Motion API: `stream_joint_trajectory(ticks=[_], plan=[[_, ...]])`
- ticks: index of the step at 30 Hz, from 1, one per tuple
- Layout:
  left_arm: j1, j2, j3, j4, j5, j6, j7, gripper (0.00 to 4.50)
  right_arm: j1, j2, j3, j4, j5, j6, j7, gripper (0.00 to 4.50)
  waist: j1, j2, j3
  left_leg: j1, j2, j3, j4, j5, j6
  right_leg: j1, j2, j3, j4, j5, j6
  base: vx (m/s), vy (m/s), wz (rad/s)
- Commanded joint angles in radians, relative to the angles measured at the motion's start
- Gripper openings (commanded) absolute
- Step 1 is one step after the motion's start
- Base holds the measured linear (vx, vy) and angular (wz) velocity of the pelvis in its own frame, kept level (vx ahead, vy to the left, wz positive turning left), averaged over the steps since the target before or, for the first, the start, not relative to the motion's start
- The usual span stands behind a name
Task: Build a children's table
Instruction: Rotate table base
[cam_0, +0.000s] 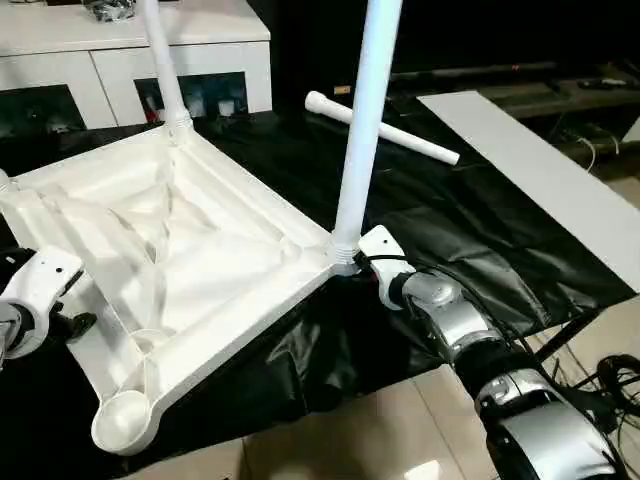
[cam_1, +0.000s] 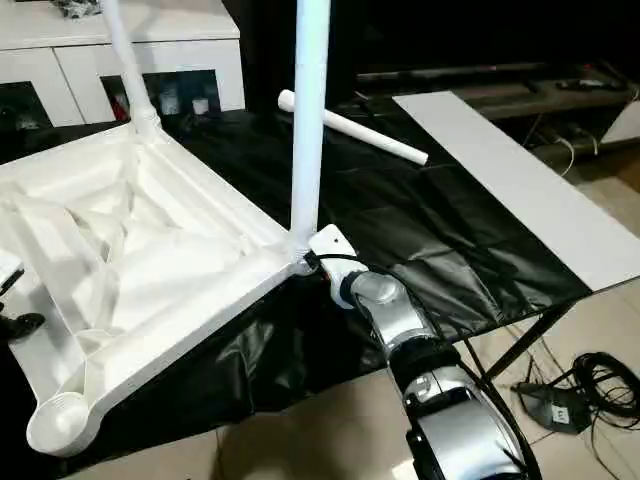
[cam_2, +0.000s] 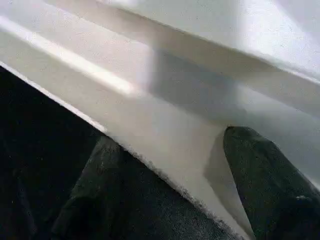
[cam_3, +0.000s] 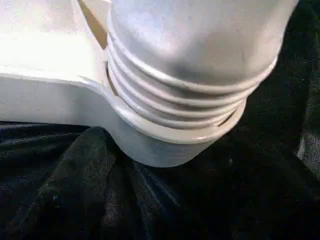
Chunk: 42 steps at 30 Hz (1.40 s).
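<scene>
right end effector (cam_0: 358, 268) spread around upright leg (cam_0: 365, 120) base; left end effector (cam_2: 200, 200) straddling tabletop (cam_0: 160, 250) rim.

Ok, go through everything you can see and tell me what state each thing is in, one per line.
Table top: upside down on the black sheet, ribbed underside up.
Near leg: upright in its corner socket.
Far leg: upright in its socket.
Loose leg: lying on the sheet.
Front socket: empty.
Right hand: at the near leg's base.
</scene>
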<state>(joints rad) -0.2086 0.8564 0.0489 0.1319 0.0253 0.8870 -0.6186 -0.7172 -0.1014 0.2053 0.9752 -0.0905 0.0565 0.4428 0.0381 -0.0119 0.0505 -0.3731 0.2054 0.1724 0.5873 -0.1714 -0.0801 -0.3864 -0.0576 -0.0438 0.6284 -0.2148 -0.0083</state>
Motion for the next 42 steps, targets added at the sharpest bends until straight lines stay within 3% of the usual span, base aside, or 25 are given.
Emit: stream_joint_trajectory(ticks=[1, 6, 8, 10, 14, 15, 19, 23, 30, 33, 35, 37, 38, 39, 40, 42], plan=[[0.009, -0.056, -0.104, -0.132, -0.036, -0.034, -0.058, 3.22, -0.065, 0.012, -0.014, 0.018, 0.001, -0.033, -0.042, 3.96, 0.010, 0.033, -0.051, 0.022, 0.024, -0.013, -0.081, -0.331, -0.045, 0.025, -0.070, 0.041, -0.074, -0.157, -0.241, 0.000, 0.000, 0.00], [-0.043, -0.172, -0.037, -0.065, -0.028, -0.043, 0.109, 3.22, -0.082, 0.016, -0.023, 0.042, -0.003, -0.053, -0.048, 3.96, 0.019, 0.031, -0.048, 0.026, 0.023, -0.011, -0.079, -0.352, -0.048, 0.021, -0.070, 0.044, -0.080, -0.199, -0.228, 0.000, 0.000, 0.00], [-0.094, -0.264, 0.046, -0.031, -0.060, -0.011, 0.189, 3.53, -0.077, 0.009, -0.028, 0.056, -0.008, -0.068, -0.053, 3.96, 0.032, 0.029, -0.051, 0.031, 0.022, -0.009, -0.075, -0.350, -0.044, 0.018, -0.070, 0.045, -0.084, -0.211, -0.220, 0.000, 0.000, 0.00], [-0.106, -0.280, 0.064, -0.030, -0.062, -0.001, 0.199, 3.64, -0.074, 0.005, -0.029, 0.066, -0.011, -0.073, -0.059, 3.96, 0.042, 0.033, -0.051, 0.026, 0.020, -0.009, -0.075, -0.336, -0.041, 0.019, -0.071, 0.044, -0.085, -0.227, -0.212, 0.000, 0.000, 0.00], [-0.125, -0.285, 0.072, -0.031, -0.032, 0.008, 0.227, 4.00, -0.067, -0.012, -0.037, 0.089, -0.016, -0.087, -0.087, 3.96, 0.048, 0.040, -0.055, 0.022, 0.019, -0.011, -0.075, -0.325, -0.042, 0.020, -0.069, 0.042, -0.081, -0.206, -0.200, 0.000, 0.000, 0.00], [-0.127, -0.288, 0.076, -0.034, -0.030, 0.011, 0.235, 4.02, -0.065, -0.014, -0.040, 0.091, -0.015, -0.089, -0.091, 3.96, 0.048, 0.036, -0.055, 0.021, 0.020, -0.011, -0.075, -0.313, -0.041, 0.021, -0.067, 0.041, -0.079, -0.181, -0.202, 0.000, 0.000, 0.00], [-0.148, -0.289, 0.097, -0.032, -0.012, 0.018, 0.270, 4.38, -0.055, -0.031, -0.069, 0.079, -0.010, -0.089, -0.107, 3.96, 0.049, 0.039, -0.063, 0.015, 0.018, -0.010, -0.069, -0.242, -0.031, 0.029, -0.064, 0.038, -0.066, -0.057, -0.219, 0.000, 0.000, 0.00], [-0.152, -0.263, 0.094, -0.029, -0.006, 0.008, 0.266, 4.47, -0.044, -0.042, -0.083, 0.071, -0.002, -0.092, -0.112, 3.96, 0.051, 0.043, -0.069, 0.007, 0.015, -0.010, -0.060, -0.168, -0.017, 0.032, -0.062, 0.035, -0.054, 0.054, -0.234, 0.000, 0.000, 0.00], [-0.182, -0.271, 0.170, -0.010, -0.030, 0.018, 0.309, 4.47, -0.021, -0.053, -0.110, 0.056, 0.011, -0.083, -0.137, 3.96, 0.050, 0.050, -0.066, 0.010, 0.016, -0.009, -0.061, -0.207, -0.028, 0.032, -0.062, 0.034, -0.056, 0.037, -0.240, 0.000, 0.000, 0.00], [-0.214, -0.305, 0.240, 0.012, -0.069, 0.019, 0.341, 4.47, -0.015, -0.062, -0.165, 0.037, 0.048, -0.067, -0.170, 3.96, 0.052, 0.049, -0.065, 0.012, 0.015, -0.008, -0.060, -0.217, -0.033, 0.032, -0.061, 0.035, -0.058, 0.030, -0.237, 0.000, 0.000, 0.00], [-0.222, -0.298, 0.247, 0.039, -0.074, -0.042, 0.343, 4.47, -0.007, -0.065, -0.188, 0.018, 0.066, -0.073, -0.171, 3.96, 0.052, 0.049, -0.065, 0.009, 0.014, -0.009, -0.060, -0.217, -0.029, 0.034, -0.062, 0.034, -0.058, 0.021, -0.232, 0.000, 0.000, 0.00], [-0.230, -0.282, 0.245, 0.070, -0.081, -0.194, 0.318, 4.47, 0.009, -0.070, -0.205, -0.016, 0.088, -0.086, -0.153, 3.96, 0.053, 0.047, -0.065, 0.009, 0.014, -0.009, -0.060, -0.217, -0.022, 0.034, -0.062, 0.035, -0.062, 0.011, -0.226, 0.000, 0.000, 0.00], [-0.230, -0.282, 0.245, 0.070, -0.081, -0.194, 0.318, 4.47, 0.009, -0.070, -0.205, -0.016, 0.088, -0.086, -0.153, 3.96, 0.055, 0.047, -0.067, 0.008, 0.016, -0.010, -0.060, -0.205, -0.022, 0.035, -0.063, 0.035, -0.060, 0.023, -0.223, 0.000, 0.000, 0.00], [-0.232, -0.262, 0.233, 0.084, -0.079, -0.290, 0.288, 4.47, 0.020, -0.075, -0.211, -0.041, 0.103, -0.092, -0.127, 3.96, 0.054, 0.043, -0.067, 0.006, 0.014, -0.011, -0.060, -0.195, -0.015, 0.036, -0.063, 0.034, -0.061, 0.036, -0.227, 0.000, 0.000, 0.00], [-0.230, -0.214, 0.201, 0.094, -0.079, -0.434, 0.183, 4.47, 0.044, -0.092, -0.208, -0.092, 0.119, -0.101, -0.064, 3.96, 0.058, 0.044, -0.067, 0.007, 0.014, -0.012, -0.060, -0.197, -0.008, 0.036, -0.064, 0.034, -0.064, 0.027, -0.223, 0.000, 0.000, 0.00], [-0.230, -0.195, 0.188, 0.094, -0.084, -0.473, 0.125, 4.47, 0.054, -0.101, -0.203, -0.110, 0.121, -0.103, -0.036, 3.96, 0.057, 0.045, -0.069, 0.007, 0.018, -0.011, -0.060, -0.184, -0.010, 0.036, -0.064, 0.034, -0.056, 0.054, -0.222, 0.000, 0.000, 0.00]])
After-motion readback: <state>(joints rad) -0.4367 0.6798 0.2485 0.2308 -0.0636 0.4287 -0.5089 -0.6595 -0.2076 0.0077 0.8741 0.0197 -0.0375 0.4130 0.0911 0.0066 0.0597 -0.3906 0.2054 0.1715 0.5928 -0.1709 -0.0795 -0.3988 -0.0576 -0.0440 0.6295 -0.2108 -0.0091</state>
